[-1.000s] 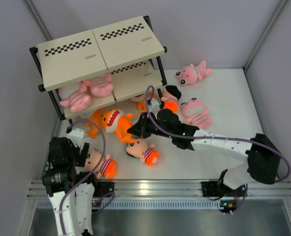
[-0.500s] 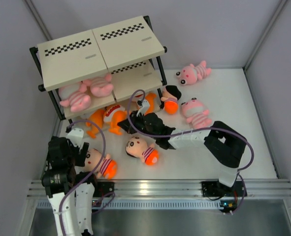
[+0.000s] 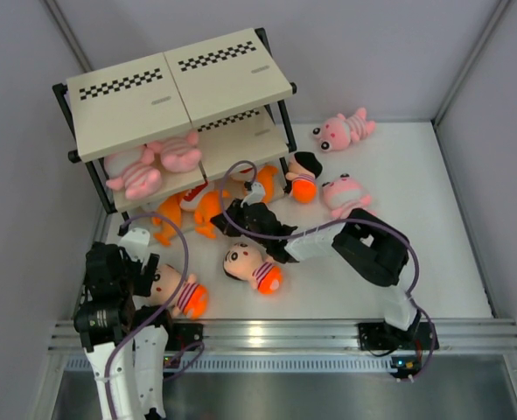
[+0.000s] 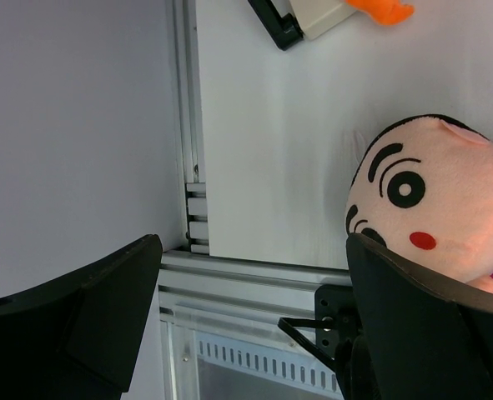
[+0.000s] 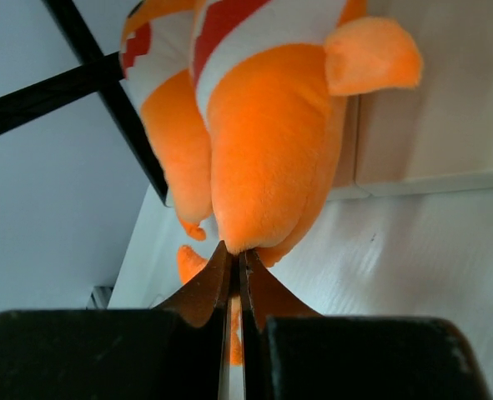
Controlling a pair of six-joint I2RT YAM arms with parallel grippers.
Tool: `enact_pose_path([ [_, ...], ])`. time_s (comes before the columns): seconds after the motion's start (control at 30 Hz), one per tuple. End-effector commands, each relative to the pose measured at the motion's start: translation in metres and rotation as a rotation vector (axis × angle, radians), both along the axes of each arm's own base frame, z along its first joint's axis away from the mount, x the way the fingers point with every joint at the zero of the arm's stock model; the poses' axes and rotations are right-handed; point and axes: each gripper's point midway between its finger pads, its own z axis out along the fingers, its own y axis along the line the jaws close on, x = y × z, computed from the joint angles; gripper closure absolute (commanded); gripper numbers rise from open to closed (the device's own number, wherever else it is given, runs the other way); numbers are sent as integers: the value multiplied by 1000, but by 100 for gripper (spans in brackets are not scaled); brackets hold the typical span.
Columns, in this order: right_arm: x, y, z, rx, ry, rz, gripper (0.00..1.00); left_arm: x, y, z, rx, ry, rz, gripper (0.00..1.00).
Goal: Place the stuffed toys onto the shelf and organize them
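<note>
The shelf [image 3: 179, 83] stands at the back left. My right gripper [image 3: 229, 219] is shut on the tail end of an orange fish [image 3: 201, 203] and holds it at the front edge of the bottom tier. In the right wrist view the fish [image 5: 263, 142] hangs from the pinched fingertips of my right gripper [image 5: 235, 258], against another orange fish [image 5: 167, 125]. My left gripper [image 3: 122, 262] is open and empty beside a doll [image 3: 175, 290]. The doll's head [image 4: 434, 208] lies just right of my left gripper [image 4: 254, 283]. Two pink toys [image 3: 140, 175] lie on the middle tier.
On the table lie a doll [image 3: 251, 265] in the middle, a doll [image 3: 302, 175] by the shelf's right leg, and two pink toys [image 3: 344, 129] [image 3: 345, 194] at the right. Another orange fish [image 3: 260, 179] sits at the bottom tier. Walls close in on both sides.
My right arm has folded and swung left towards the shelf, carrying the orange fish down to the bottom tier's front. The left arm has not moved.
</note>
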Motion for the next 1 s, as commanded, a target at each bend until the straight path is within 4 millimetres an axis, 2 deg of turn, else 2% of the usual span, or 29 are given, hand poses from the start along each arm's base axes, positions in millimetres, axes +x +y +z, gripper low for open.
enact_pose_path([
  [0.0,21,9,10,57,24,-18,100,7,-1,16,14,-73,-15,2],
  [0.3,52,-5,5,151,98,-191,100,7,-1,11,11,-59,-21,2],
  [0.8,72,2,0,155,110,-281,99,6,1,11,25,-55,-14,2],
  [0.83,72,3,1,150,104,-275,95,6,1,11,25,-53,-14,2],
  [0.87,70,5,4,148,98,-264,80,6,1,11,25,-53,-13,2],
  [0.93,67,8,8,122,82,-233,59,6,1,10,25,-51,-15,2],
  [0.97,65,7,16,118,70,-225,47,6,1,9,25,-48,-15,2],
])
